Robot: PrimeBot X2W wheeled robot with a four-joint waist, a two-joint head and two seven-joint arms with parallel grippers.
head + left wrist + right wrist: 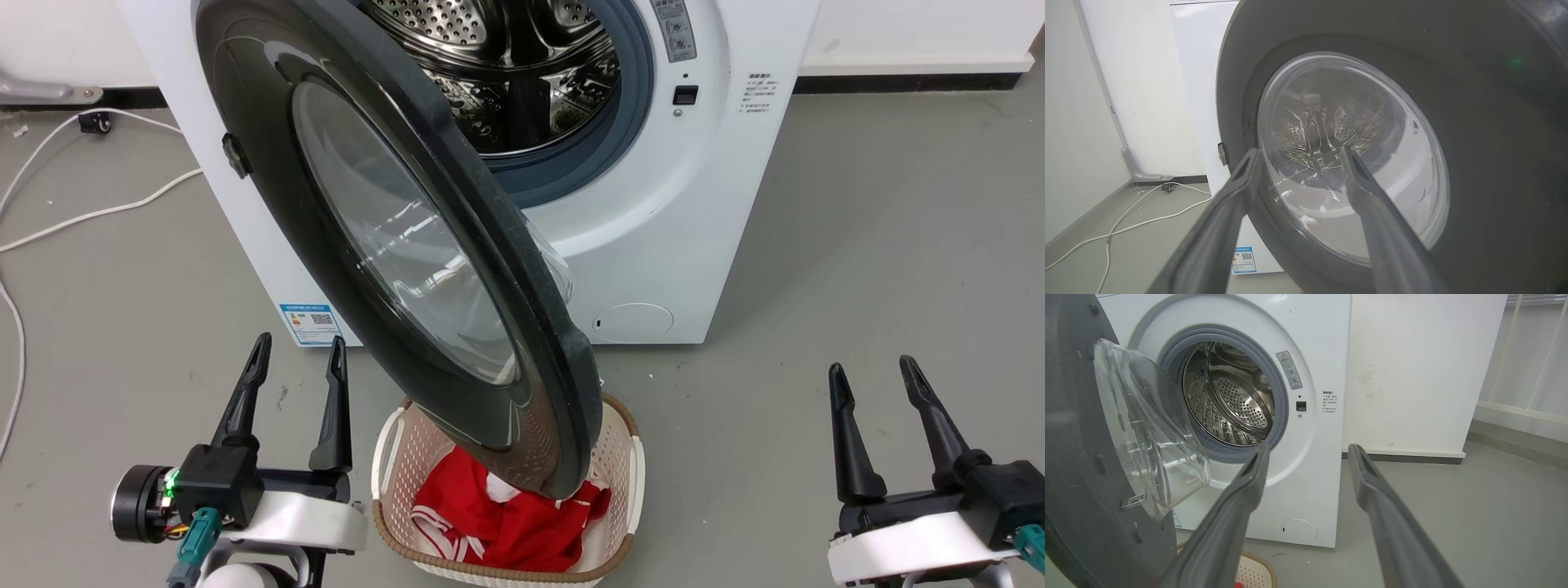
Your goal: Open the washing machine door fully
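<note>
Right now the washing machine door (pixel 392 237) stands roughly half open. It hinges on the left side of the washing machine (pixel 653 245), and its free edge reaches out toward the robot, over the laundry basket (pixel 384 457). The door runs between the 2 arms. Its glossy outer face looks toward the left tool (pixel 300 343), which is the nearer one, just beside the rim. The bulging glass side faces the right tool (pixel 872 366), well apart across the floor. Both tools have their fingers apart and hold nothing. To my eye, opening it fully means swinging the door further toward the robot's left, so a push would come from the right side. I count 1 door, 1 machine, 1 basket, 1 red garment (pixel 506 523) and 2 tools.
</note>
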